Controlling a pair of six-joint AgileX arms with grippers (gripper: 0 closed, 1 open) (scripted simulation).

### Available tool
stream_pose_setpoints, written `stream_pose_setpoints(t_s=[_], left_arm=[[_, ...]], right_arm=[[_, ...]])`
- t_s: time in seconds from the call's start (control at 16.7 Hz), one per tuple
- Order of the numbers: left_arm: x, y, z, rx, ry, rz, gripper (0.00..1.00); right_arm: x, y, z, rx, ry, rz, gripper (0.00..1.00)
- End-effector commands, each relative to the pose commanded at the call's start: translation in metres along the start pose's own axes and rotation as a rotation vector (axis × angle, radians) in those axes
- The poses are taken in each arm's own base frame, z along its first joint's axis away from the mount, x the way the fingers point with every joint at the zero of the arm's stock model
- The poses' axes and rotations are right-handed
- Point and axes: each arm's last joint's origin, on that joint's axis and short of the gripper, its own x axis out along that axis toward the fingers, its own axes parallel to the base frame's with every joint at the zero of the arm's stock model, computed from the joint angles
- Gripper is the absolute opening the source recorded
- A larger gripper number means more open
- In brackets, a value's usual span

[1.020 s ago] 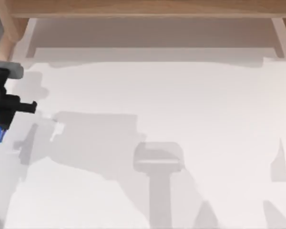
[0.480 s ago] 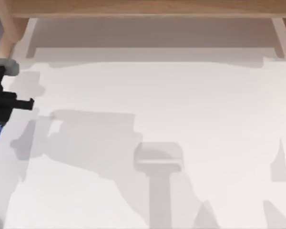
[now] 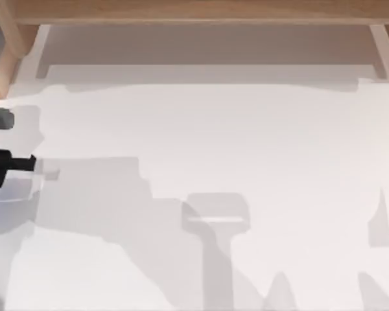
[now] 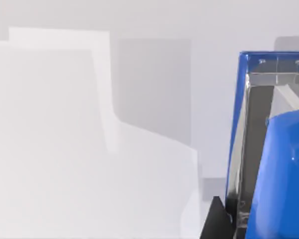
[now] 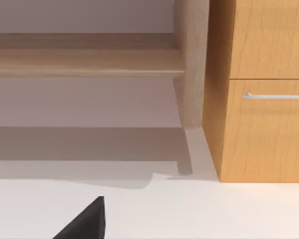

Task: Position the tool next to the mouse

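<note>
At the top view's far left edge, one arm reaches in: my left arm, its dark left gripper (image 3: 21, 163) pointing toward the middle of the white table (image 3: 246, 142), about halfway down that side. Grey shadows lie across the tabletop. A wooden frame (image 3: 194, 11) runs along the far edge, with two pale uprights beneath it, one at each end.

In the left wrist view, one tool (image 4: 284, 174) sits close against the camera: a bright blue rounded body with a small pale highlight, set beside a blue-edged, shiny metal frame. It hangs over the white table (image 4: 65, 149), with one black part of the left gripper (image 4: 217, 221) touching its lower edge. I cannot tell how wide this gripper stands, nor whether it has hold of the tool.

In the right wrist view, one black tip of the right gripper (image 5: 87, 221) pokes in low over the table, facing one wooden leg (image 5: 192, 64), one low wooden shelf (image 5: 84, 62) and one wooden drawer unit (image 5: 264, 129) with one silver handle (image 5: 276, 96). How far open it stands, I cannot tell
</note>
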Motion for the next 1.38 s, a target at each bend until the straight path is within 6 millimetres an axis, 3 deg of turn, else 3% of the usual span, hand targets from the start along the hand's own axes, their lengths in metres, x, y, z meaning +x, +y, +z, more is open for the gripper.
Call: stream_pose_setpoints(t_s=[0.24,1.02,1.38], left_arm=[[0.0000,0.0000,0.0000,0.000,0.000,0.000,0.00],[0.0000,0.0000,0.0000,0.000,0.000,0.000,0.98],[0.0000,0.0000,0.0000,0.000,0.000,0.000,1.00]], right_arm=[[0.0000,0.0000,0.0000,0.000,0.000,0.000,1.00],[0.0000,0.0000,0.0000,0.000,0.000,0.000,1.00],[0.0000,0.0000,0.0000,0.000,0.000,0.000,1.00]])
